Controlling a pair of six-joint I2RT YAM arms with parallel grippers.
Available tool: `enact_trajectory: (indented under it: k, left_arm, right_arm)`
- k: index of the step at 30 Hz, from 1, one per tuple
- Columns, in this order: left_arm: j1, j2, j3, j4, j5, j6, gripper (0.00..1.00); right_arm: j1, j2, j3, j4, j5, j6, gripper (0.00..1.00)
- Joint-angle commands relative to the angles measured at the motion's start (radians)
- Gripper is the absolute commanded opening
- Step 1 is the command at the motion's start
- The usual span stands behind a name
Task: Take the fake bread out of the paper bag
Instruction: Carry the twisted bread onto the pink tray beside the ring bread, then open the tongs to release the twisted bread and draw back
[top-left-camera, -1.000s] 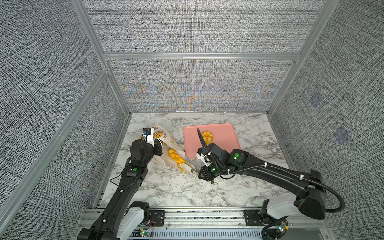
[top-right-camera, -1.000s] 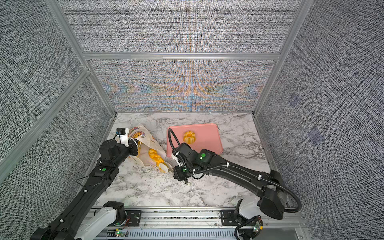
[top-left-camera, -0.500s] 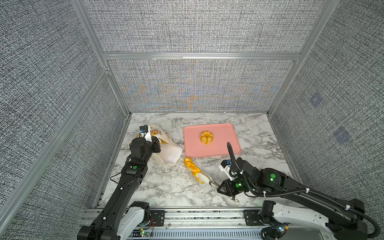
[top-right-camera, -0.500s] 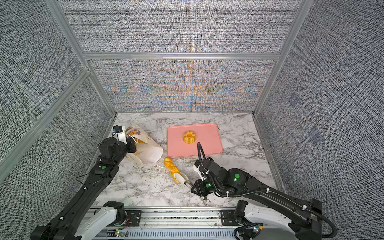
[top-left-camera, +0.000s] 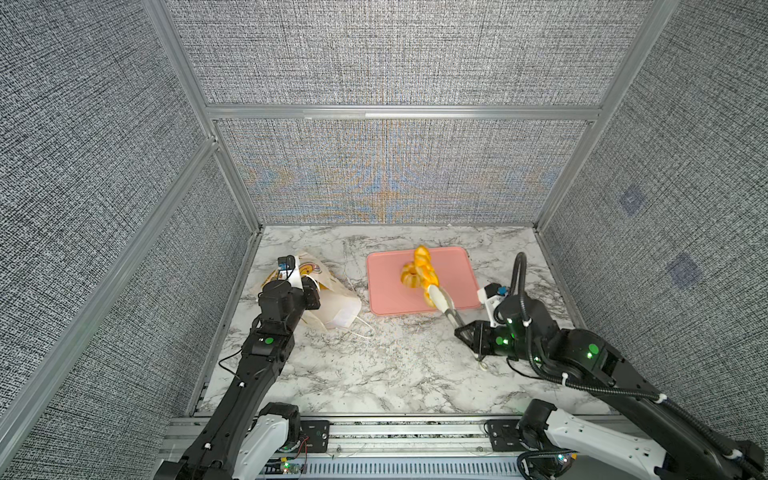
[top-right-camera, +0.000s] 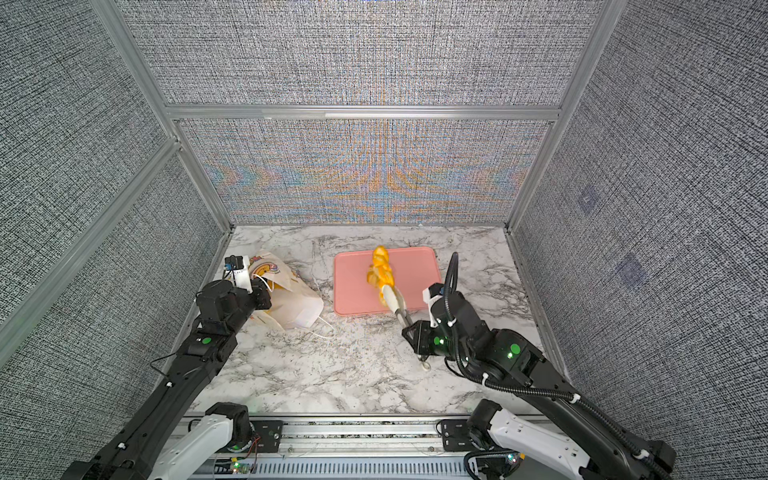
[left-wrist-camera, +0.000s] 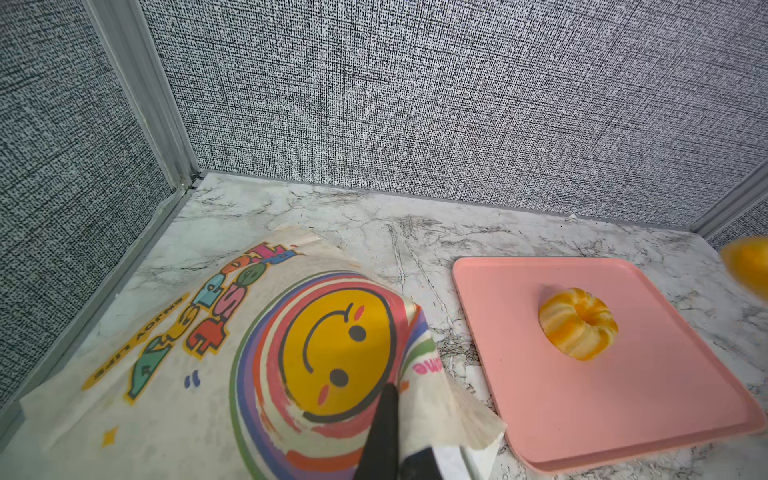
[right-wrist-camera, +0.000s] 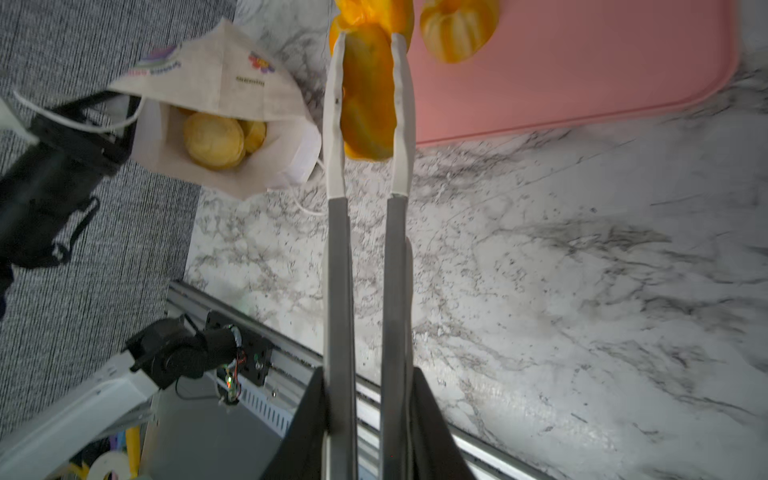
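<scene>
The paper bag (top-left-camera: 334, 305) (top-right-camera: 293, 305) lies on its side at the left, smiley print up (left-wrist-camera: 336, 353). My left gripper (top-left-camera: 309, 297) (left-wrist-camera: 401, 419) is shut on its rim. Inside its open mouth sit a round fake bread bun (right-wrist-camera: 214, 141) and another piece (right-wrist-camera: 254, 134). My right gripper (top-left-camera: 473, 334) (right-wrist-camera: 368, 399) is shut on metal tongs (top-left-camera: 442, 305) (right-wrist-camera: 338, 270). The tongs pinch a long twisted yellow loaf (top-left-camera: 426, 270) (top-right-camera: 381, 270) (right-wrist-camera: 368, 91) above the pink tray (top-left-camera: 457, 270) (left-wrist-camera: 582, 415). A ring-shaped bun (top-left-camera: 406, 277) (left-wrist-camera: 577, 324) lies on the tray.
The bag's white cord handles (top-left-camera: 359, 332) trail onto the marble table toward the front. Grey fabric walls with metal posts close in the left, back and right. A metal rail (top-left-camera: 395, 432) runs along the table's front edge.
My right arm has swung the tongs with the long loaf from the bag's mouth, past the front of the table, to above the pink tray. The left gripper keeps its hold on the bag.
</scene>
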Motion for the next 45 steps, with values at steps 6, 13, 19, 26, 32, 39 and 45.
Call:
enact_trajectory:
  k: [6, 13, 19, 26, 32, 39, 45]
  left_arm:
    - [0.001, -0.014, -0.002, -0.004, 0.038, -0.009, 0.0]
    - [0.001, -0.024, -0.005, 0.001, 0.051, -0.013, 0.0]
    - [0.001, -0.01, 0.004, -0.008, 0.07, -0.016, 0.0]
    - [0.0, -0.015, 0.0, -0.002, 0.078, -0.019, 0.0]
    - [0.001, -0.015, 0.0, -0.001, 0.083, -0.019, 0.0]
    - [0.001, -0.014, -0.001, -0.001, 0.084, -0.016, 0.0]
    - [0.001, -0.02, -0.003, -0.004, 0.089, -0.012, 0.0]
  right_arm:
    - [-0.306, 0.187, 0.077, -0.033, 0.008, -0.322, 0.0]
    - [-0.42, 0.357, 0.074, 0.036, 0.003, -0.491, 0.0]
    - [-0.48, 0.495, 0.099, 0.043, -0.015, -0.57, 0.0]
    - [-0.495, 0.612, 0.131, 0.048, 0.001, -0.643, 0.0]
    - [-0.495, 0.658, 0.146, 0.025, 0.012, -0.639, 0.08]
    - [-0.496, 0.645, 0.147, -0.013, 0.025, -0.607, 0.34]
    - [-0.496, 0.636, 0.17, -0.062, 0.031, -0.586, 0.41]
